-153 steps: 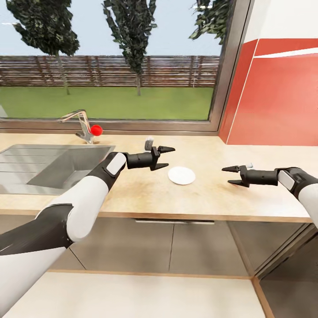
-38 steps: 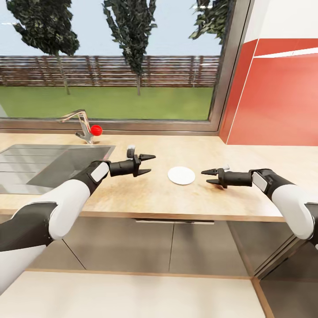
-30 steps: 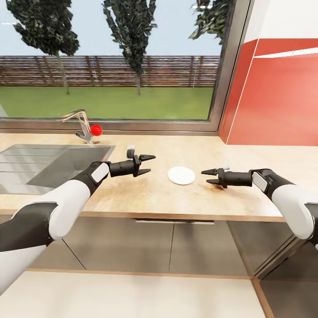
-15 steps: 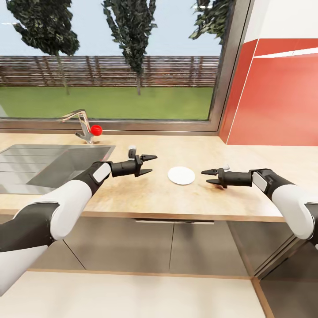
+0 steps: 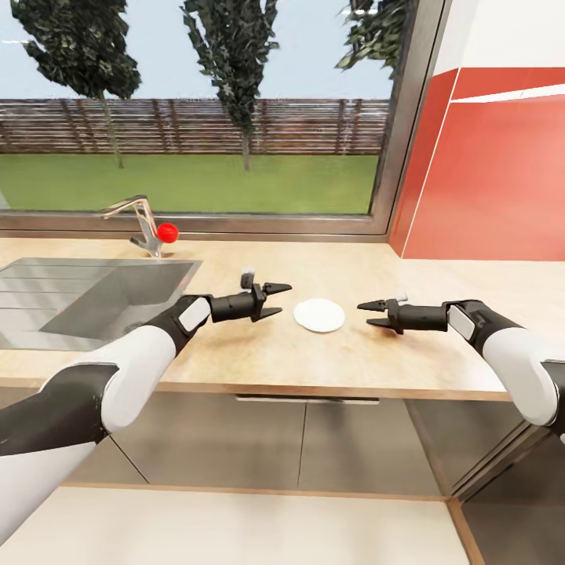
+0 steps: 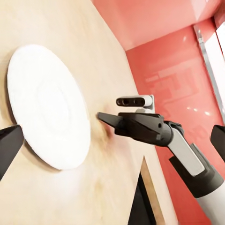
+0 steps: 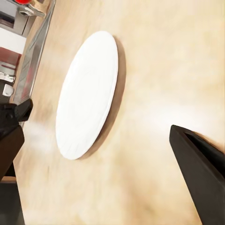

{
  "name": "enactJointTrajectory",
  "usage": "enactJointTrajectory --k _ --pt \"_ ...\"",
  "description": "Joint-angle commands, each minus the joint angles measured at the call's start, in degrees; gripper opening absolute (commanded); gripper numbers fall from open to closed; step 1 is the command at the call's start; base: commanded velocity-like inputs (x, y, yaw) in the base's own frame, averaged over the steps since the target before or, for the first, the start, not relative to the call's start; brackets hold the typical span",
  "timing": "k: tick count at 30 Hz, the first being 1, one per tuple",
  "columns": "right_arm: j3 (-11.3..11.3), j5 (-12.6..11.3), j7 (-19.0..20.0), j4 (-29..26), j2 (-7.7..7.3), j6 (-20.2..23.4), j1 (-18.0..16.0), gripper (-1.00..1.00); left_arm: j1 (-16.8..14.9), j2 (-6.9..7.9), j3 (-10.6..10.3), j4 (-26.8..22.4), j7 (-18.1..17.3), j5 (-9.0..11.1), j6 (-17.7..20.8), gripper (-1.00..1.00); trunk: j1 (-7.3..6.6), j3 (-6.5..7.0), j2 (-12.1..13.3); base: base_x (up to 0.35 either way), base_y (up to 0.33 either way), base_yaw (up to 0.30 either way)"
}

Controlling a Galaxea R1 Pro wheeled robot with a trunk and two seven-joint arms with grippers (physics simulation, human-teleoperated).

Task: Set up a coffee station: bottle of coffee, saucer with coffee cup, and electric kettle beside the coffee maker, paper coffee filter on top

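- Left claw (image 5: 276, 300), jaws spread, hovers just left of the saucer (image 5: 318, 315).
- Right claw (image 5: 371, 313), jaws spread, faces it from the right, above the counter (image 5: 259, 353).

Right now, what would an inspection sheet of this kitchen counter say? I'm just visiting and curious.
Surface: beige countertop, with a steel sink set in at the left.
Job's things: white saucer lying flat on the counter, nothing on it.
Clutter: nothing seen.
Grippers: left gripper open, just left of the saucer; right gripper open, to its right; neither touches it.
Cables: nothing seen.
Surroundings: faucet with a red knob, window onto lawn and fence, red wall panel.
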Motion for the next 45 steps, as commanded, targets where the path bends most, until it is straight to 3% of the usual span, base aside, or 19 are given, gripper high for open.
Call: enactJointTrajectory --k 1,12,41,45 --pt "0.45 0.08 -0.07 0.01 0.00 0.31 -0.02 1.00 -0.02 -0.25 0.16 0.05 -0.06 -0.05 0.17 1.00 0.00 -0.06 -0.03 0.003 -0.002 0.000" --pt "0.45 0.08 -0.03 0.01 0.06 0.29 -0.02 1.00 0.06 -1.13 0.20 0.23 0.01 -0.39 -0.31 1.00 0.00 -0.06 -0.03 0.001 0.000 0.000" --pt "0.37 0.08 0.10 0.01 -0.02 0.31 -0.02 1.00 0.06 -0.45 0.20 0.59 0.81 -0.42 -0.24 1.00 0.00 -0.06 -0.03 0.000 0.000 0.000" --pt "0.36 0.08 0.10 0.01 -0.02 0.31 -0.02 1.00 0.06 -0.46 0.20 0.59 2.58 -0.42 -0.23 1.00 0.00 -0.06 -0.03 0.000 0.000 0.000"
